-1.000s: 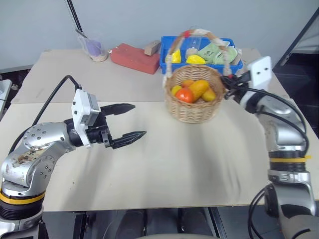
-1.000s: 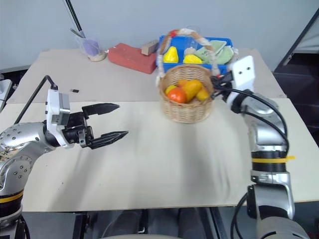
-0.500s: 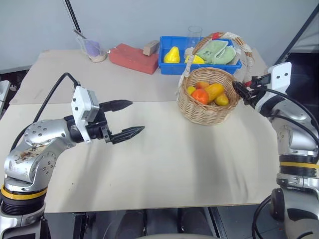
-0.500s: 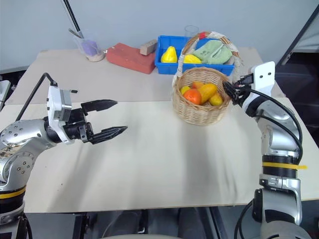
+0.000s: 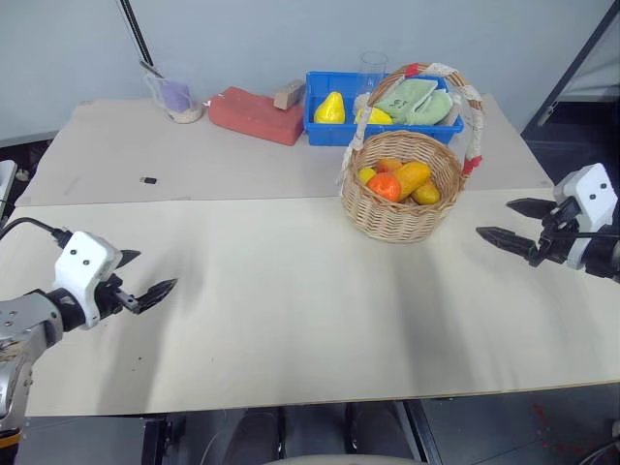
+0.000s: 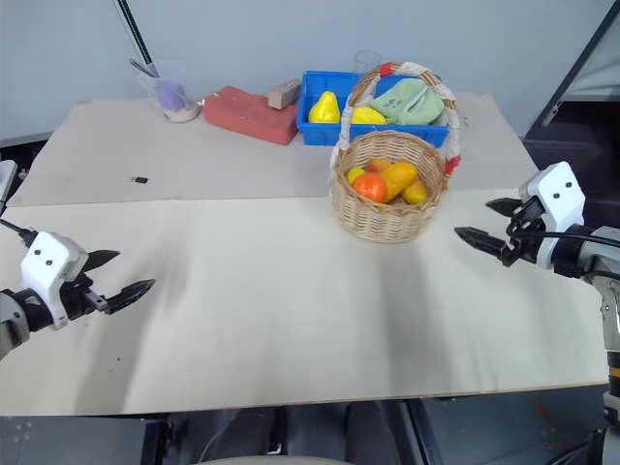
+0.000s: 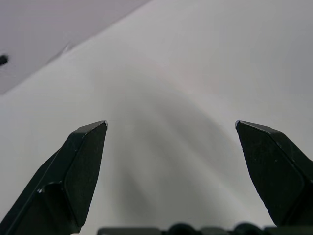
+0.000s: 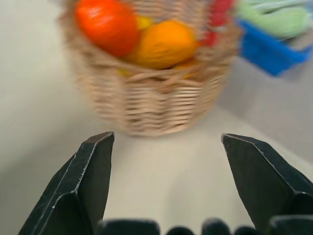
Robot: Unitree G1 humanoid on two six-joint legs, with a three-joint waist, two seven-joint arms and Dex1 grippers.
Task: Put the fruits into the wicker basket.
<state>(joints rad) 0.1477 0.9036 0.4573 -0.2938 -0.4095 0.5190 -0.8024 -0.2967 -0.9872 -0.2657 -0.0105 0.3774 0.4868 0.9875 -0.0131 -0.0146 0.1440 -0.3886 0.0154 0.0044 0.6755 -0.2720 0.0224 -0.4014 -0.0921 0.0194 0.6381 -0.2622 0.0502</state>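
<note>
Over at nine o'clock on the table (image 5: 291,320), the left gripper (image 5: 136,281) is hovering with its fingers spread wide and nothing between them. Moving rightward, the wicker basket (image 5: 399,208) is sitting toward one o'clock, already carrying the mango-like fruit (image 5: 412,177) and the tangerine-like fruit (image 5: 386,186) among two or three small yellow pieces. At three o'clock the right gripper (image 5: 516,225) is pointing at it, jaws apart and empty. Both arms are looking finished; the sensible move is drawing clear without clipping the handle. Counted: two grippers, one basket, about five fruits.
</note>
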